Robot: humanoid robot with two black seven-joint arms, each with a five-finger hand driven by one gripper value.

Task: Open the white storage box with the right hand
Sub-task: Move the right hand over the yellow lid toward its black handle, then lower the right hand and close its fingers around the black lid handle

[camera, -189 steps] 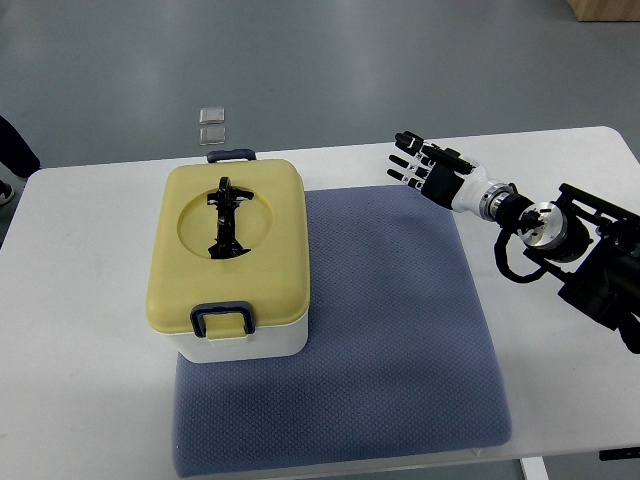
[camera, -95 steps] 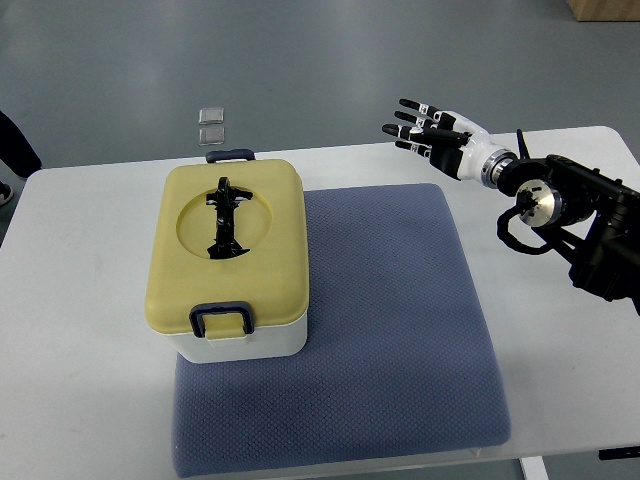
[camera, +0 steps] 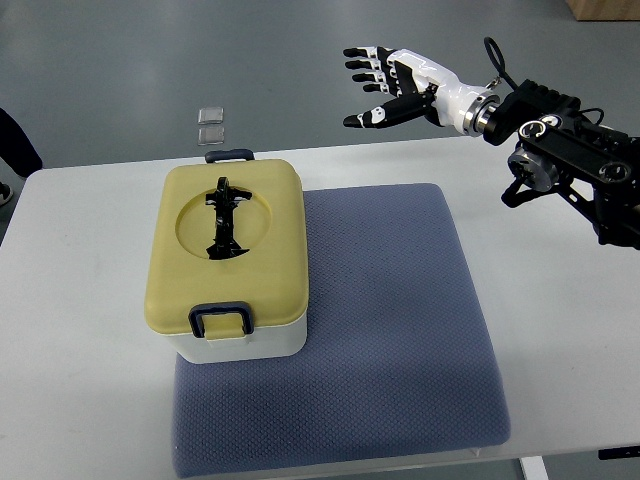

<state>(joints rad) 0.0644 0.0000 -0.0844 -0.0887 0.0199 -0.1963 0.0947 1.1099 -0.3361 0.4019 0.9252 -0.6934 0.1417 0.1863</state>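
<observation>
The storage box (camera: 228, 262) has a white body and a pale yellow lid with a black folded handle (camera: 224, 217) in a round recess. A dark latch (camera: 222, 319) sits at its near end and another (camera: 230, 155) at its far end. The lid is down. It stands on the left part of a blue-grey mat (camera: 375, 330). My right hand (camera: 385, 82) is raised beyond the table's far edge, up and to the right of the box, fingers spread and holding nothing. It is well apart from the box.
The white table (camera: 75, 290) carries the mat. My right arm's black joints (camera: 565, 150) hang over the table's far right corner. Two small clear squares (camera: 211, 124) lie on the grey floor behind the box. A dark shape (camera: 14, 145) shows at the left edge.
My right hand has risen and swung left, from over the mat's far right corner to beyond the table's far edge. The box has not moved.
</observation>
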